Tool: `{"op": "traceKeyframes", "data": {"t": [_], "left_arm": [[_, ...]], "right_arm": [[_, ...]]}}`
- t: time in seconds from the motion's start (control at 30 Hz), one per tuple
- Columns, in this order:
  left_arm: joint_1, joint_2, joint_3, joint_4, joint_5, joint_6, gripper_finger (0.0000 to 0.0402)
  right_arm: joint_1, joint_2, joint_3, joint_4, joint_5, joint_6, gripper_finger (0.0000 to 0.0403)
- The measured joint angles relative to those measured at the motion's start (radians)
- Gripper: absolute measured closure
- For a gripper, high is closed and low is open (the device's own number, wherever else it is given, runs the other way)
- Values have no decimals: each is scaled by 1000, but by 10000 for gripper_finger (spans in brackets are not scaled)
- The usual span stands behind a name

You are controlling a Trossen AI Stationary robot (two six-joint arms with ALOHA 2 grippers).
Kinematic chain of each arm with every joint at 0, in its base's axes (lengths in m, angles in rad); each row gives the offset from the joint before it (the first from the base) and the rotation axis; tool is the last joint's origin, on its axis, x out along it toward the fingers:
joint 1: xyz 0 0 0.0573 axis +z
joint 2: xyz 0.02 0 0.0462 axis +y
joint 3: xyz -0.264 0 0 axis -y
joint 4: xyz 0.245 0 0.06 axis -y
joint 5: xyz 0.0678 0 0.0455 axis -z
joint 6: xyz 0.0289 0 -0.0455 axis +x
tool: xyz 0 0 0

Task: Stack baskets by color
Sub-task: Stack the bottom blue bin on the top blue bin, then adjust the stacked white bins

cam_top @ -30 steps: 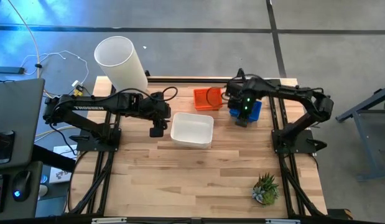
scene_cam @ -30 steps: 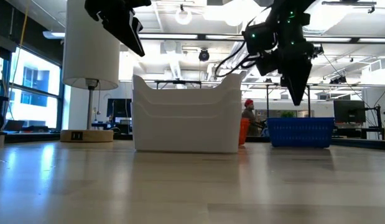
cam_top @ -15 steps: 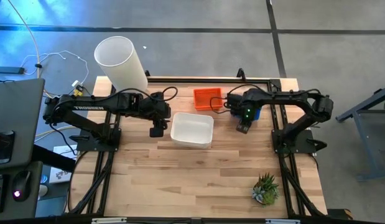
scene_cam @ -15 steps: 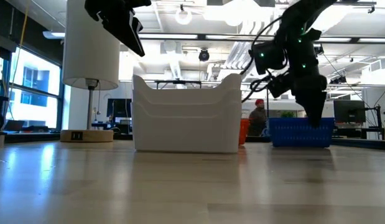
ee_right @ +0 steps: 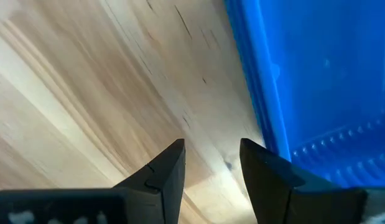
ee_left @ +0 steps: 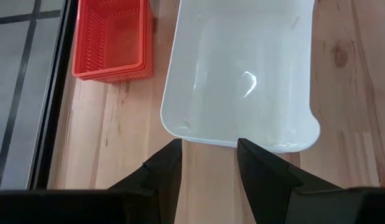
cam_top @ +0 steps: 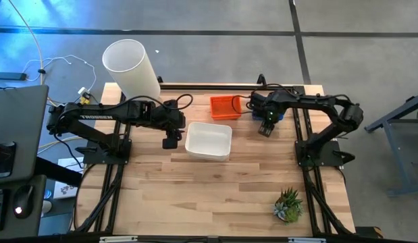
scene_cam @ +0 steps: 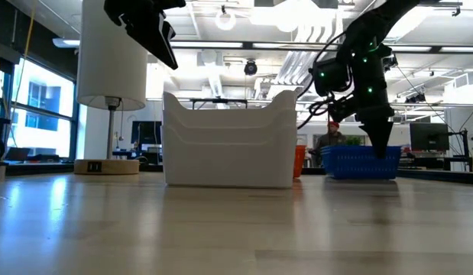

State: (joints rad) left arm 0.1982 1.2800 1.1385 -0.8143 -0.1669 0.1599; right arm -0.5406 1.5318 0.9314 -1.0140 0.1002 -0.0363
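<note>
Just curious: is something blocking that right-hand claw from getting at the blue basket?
Nothing visible does. The right gripper hangs right beside the blue basket's wall, jaws apart and empty, with only bare table under them.

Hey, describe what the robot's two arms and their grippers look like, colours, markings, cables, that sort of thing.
Both arms are dark, slender and jointed. The left arm carries pale lettering along one link and a black cable looping near its wrist. The right arm shows a small green light near its gripper. The left gripper and right gripper each have two dark, tapered fingers.
</note>
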Motion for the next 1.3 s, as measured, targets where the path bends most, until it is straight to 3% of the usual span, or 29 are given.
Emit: {"op": "traceKeyframes", "data": {"t": [0.1,0.3,0.63,1.0,1.3], "left_arm": [[0,0,0,0,13,-9,261],[0,23,0,-29,136,-80,261],[0,120,0,-117,126,-133,261],[0,297,-1,-87,117,-119,261],[0,392,0,77,127,-103,261]], "right_arm": [[-17,0,0,-13,1,-14,261],[-13,0,4,-17,-52,-23,261],[105,-19,80,-41,-63,37,261],[177,-73,117,-95,33,109,261],[174,-198,117,-125,100,173,261]]}}
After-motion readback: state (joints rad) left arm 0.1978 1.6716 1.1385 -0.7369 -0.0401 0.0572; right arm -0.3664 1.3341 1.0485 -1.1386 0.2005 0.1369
